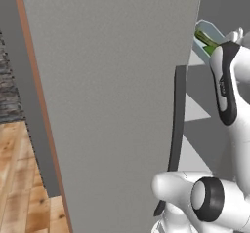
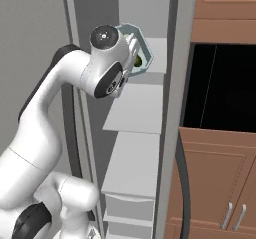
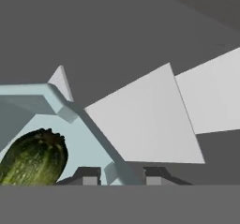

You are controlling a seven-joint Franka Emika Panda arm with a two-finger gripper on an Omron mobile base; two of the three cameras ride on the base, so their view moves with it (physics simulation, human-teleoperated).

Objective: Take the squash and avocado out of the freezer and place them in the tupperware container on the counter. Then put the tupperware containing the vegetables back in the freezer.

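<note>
The tupperware container, squash inside, is pinched by its rim between the jaws of the gripper above a freezer shelf; only release remains.

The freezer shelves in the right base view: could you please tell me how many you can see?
3: a top shelf beside the container, a middle shelf, and a lower shelf. The arm may hide more.

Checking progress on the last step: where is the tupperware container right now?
The tupperware container is held by the gripper inside the freezer, above an upper shelf, the squash inside.
</note>
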